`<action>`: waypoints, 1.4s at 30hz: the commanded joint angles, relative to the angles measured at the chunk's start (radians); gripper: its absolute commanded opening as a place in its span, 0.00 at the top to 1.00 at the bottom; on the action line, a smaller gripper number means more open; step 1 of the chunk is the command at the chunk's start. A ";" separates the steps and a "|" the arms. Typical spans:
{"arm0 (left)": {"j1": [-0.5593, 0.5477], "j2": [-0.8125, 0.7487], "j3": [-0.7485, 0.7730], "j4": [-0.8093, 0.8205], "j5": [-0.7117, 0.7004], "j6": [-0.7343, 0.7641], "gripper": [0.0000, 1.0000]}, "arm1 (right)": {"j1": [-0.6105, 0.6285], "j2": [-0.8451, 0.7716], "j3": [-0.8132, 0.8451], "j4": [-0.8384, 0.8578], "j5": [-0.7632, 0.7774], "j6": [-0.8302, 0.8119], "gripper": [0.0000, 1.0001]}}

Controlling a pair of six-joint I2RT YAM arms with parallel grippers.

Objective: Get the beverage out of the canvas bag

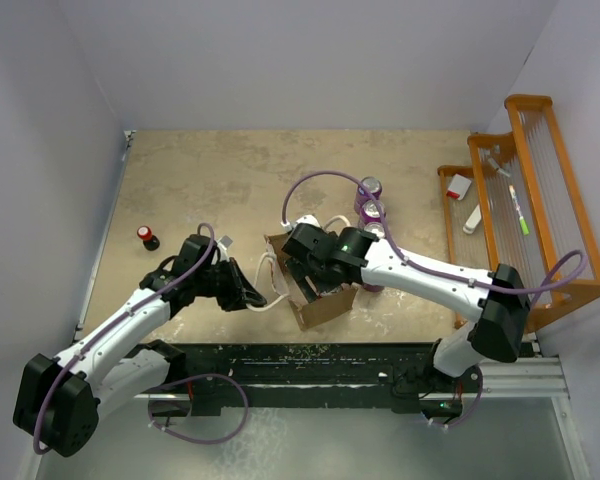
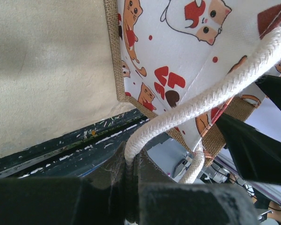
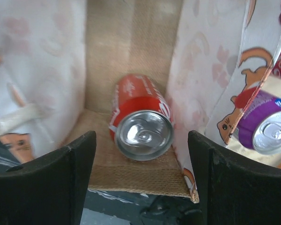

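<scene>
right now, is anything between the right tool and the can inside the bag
Nothing visible does. The red can stands upright on the floor of the canvas bag, its top facing the open right tool, with bare space between. The left tool pinches a rope handle, clear of that path.

The top external camera looked steeply down from high behind the near edge of the beige table (image 1: 210, 170), taking all of it in. The left wrist camera sat near the tan-brown cat-printed canvas bag (image 2: 178, 56), facing along its white rope handle (image 2: 215, 93). The right wrist camera peered into the bag's mouth at a red aluminium can (image 3: 141, 123). All three shared the bag.
</scene>
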 commanded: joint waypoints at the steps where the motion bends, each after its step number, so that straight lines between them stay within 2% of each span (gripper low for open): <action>1: 0.000 0.008 0.033 0.008 0.003 0.028 1.00 | 0.004 0.020 -0.036 -0.073 0.078 0.014 0.19; 11: 0.001 0.004 0.034 -0.002 -0.001 0.022 1.00 | 0.008 0.120 -0.105 -0.026 0.040 0.024 0.19; 18: 0.001 -0.005 0.039 -0.022 -0.004 0.022 1.00 | 0.012 0.170 -0.126 0.032 0.006 0.035 0.24; 23: 0.001 -0.015 0.039 -0.038 -0.004 0.024 1.00 | 0.021 0.211 -0.085 0.035 -0.010 0.033 0.36; 27: 0.001 -0.021 0.043 -0.049 -0.006 0.026 1.00 | 0.028 0.208 -0.046 0.026 -0.006 0.040 0.48; 29: 0.001 -0.021 0.049 -0.055 -0.006 0.031 1.00 | 0.029 0.197 -0.025 0.020 -0.006 0.049 0.60; 32: 0.001 -0.021 0.057 -0.067 -0.008 0.036 1.00 | 0.029 0.186 0.025 -0.016 -0.025 0.075 0.84; 34: 0.001 -0.022 0.060 -0.073 -0.008 0.040 1.00 | 0.028 0.184 0.066 -0.027 -0.049 0.081 0.87; 37: 0.001 -0.029 0.058 -0.081 -0.009 0.041 1.00 | 0.028 0.181 0.127 -0.031 -0.076 0.088 0.99; 42: 0.000 -0.042 0.056 -0.090 -0.009 0.045 1.00 | 0.027 0.160 0.191 -0.016 -0.081 0.116 1.00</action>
